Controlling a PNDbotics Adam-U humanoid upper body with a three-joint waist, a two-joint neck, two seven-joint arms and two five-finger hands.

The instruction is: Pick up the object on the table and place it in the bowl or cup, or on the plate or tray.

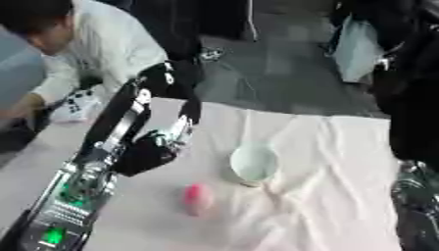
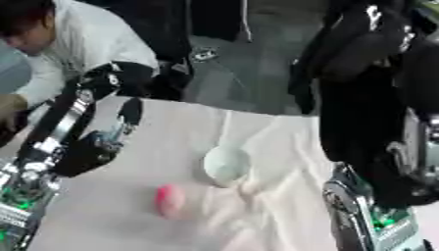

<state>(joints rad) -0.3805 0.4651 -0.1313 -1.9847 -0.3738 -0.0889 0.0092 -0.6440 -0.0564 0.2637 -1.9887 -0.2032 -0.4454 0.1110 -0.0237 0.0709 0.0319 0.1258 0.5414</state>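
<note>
A small pink rounded object (image 1: 197, 198) lies on the pale cloth-covered table (image 1: 326, 206). Just right of it and a little farther back stands a white bowl-like cup (image 1: 254, 164), upright. My left hand (image 1: 153, 151) hovers to the upper left of the pink object, apart from it, with fingers relaxed and one pointing up; it holds nothing. My right arm (image 2: 377, 220) rises at the right edge of the right eye view into a dark blurred mass (image 2: 364, 103). That mass hangs right of the cup.
The cloth is wrinkled around and to the right of the cup. A person in a white top (image 1: 103, 44) bends over the table's far left corner. Beyond the far edge lie a grey floor and dark furniture.
</note>
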